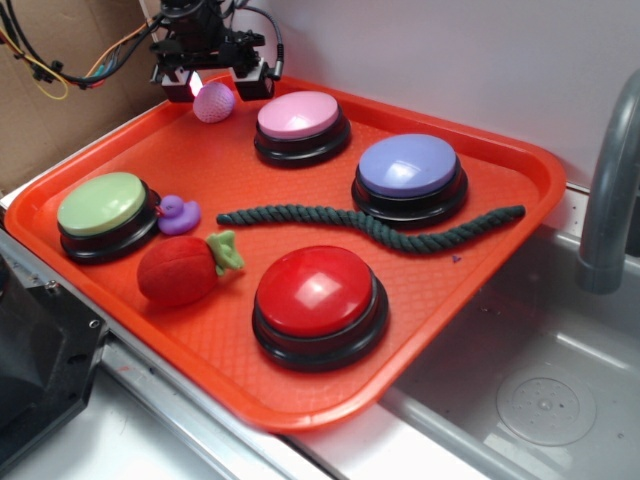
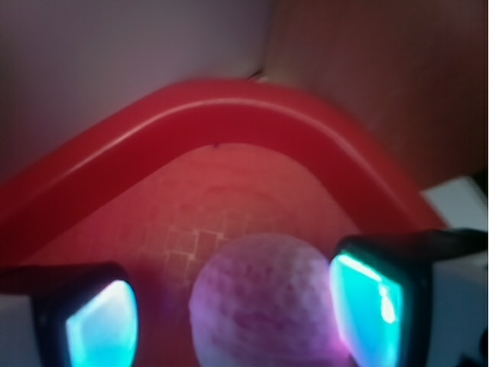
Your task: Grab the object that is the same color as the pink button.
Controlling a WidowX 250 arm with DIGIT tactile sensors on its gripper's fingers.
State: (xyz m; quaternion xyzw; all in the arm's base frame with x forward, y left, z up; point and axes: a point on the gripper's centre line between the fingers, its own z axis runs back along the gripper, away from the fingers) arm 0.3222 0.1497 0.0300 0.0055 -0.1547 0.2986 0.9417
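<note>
Jaws stand spread wide on either side of the pink dimpled ball [image 2: 263,306], and I hold nothing yet: in the wrist view the right pad [image 2: 365,306] sits just beside the ball, maybe touching, while the left pad [image 2: 103,325] is clearly apart from it. I judge the gripper [image 1: 213,82] is placed this way so the ball sits between the pads before a squeeze; being round, it may roll out if only one pad pushes first.

The ball lies in the far corner of the orange tray [image 1: 480,270], near the raised rim that curves right behind it. That rim leaves me little room to go further back or to the left, so I would close here and lift straight up.

The pink button [image 1: 300,125] stands just to the right of the ball, close enough that a sideways swing could clip it. Further out lie the lavender button [image 1: 408,175], a dark green rope [image 1: 370,225], the red button [image 1: 318,300], a plush strawberry [image 1: 180,270], a purple duck [image 1: 178,215] and a green button [image 1: 105,212], all well clear.
</note>
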